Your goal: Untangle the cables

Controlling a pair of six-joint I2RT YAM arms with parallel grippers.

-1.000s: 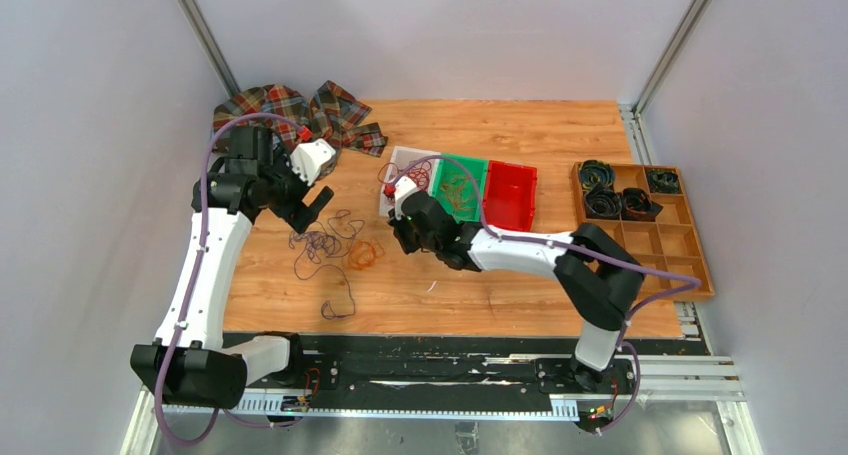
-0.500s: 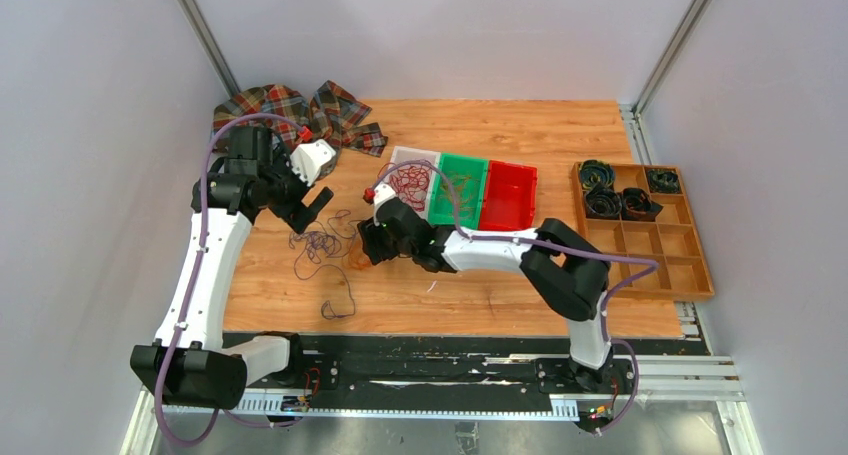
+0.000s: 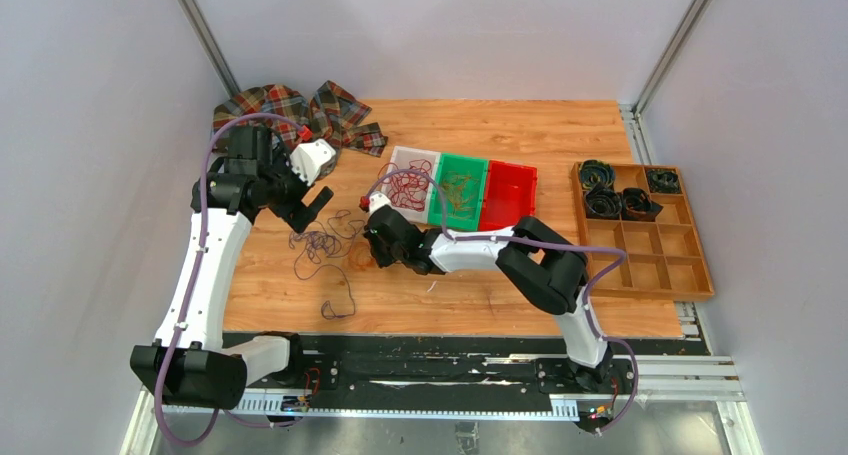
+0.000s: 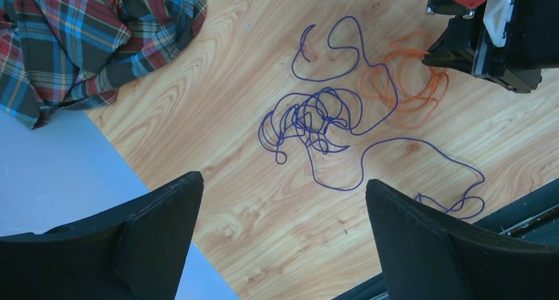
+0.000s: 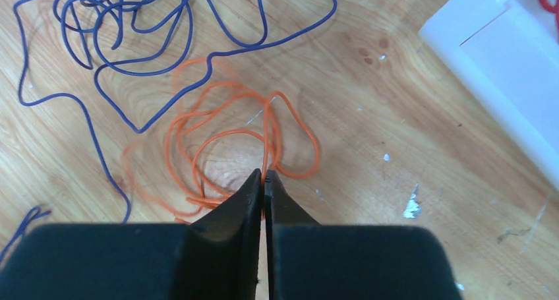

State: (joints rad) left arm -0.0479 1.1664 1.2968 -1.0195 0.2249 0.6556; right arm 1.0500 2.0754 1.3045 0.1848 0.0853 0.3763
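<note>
Top view, what changed: over the last second the right arm swung left, away from the row of bins, and came down at centre frame. The left arm has not moved.
Top view, right tool (image 3: 372,249): low over a thin, looped orange cable (image 3: 360,257) on the light wooden surface (image 3: 500,125). Its grip cannot be told from here.
Top view, left tool (image 3: 312,205): raised at left of centre, fingers spread, holding nothing.
Top view, purple cable (image 3: 320,243): a thin loose tangle just left of the orange one, with a tail running toward the bottom edge.
Top view, bins: the white plastic bin (image 3: 412,151) holds thin red cable (image 3: 408,183). The green plastic bin (image 3: 465,159) beside it holds orange-looking strands.
Meaning for the task: red looks sorted already. The orange bunch seems to be next, probably bound for the green bin.
Left wrist view, left tool (image 4: 283,184): two black fingers wide apart along the bottom edge.
Left wrist view, extra detail: the purple cable (image 4: 316,115) shows whole at centre. One strand crosses the left edge of the orange cable (image 4: 409,89) at upper right, which is too fine to see from above. A red-and-blue plaid cloth (image 4: 99,36) fills the upper left.
Right wrist view, right tool (image 5: 265,179): fingers pressed together at bottom centre, pinching one orange cable (image 5: 224,135) strand. Only this view shows the grip.
Right wrist view, risk: the purple cable (image 5: 132,23) overlaps the orange loops at upper left, so lifting may drag it.
</note>
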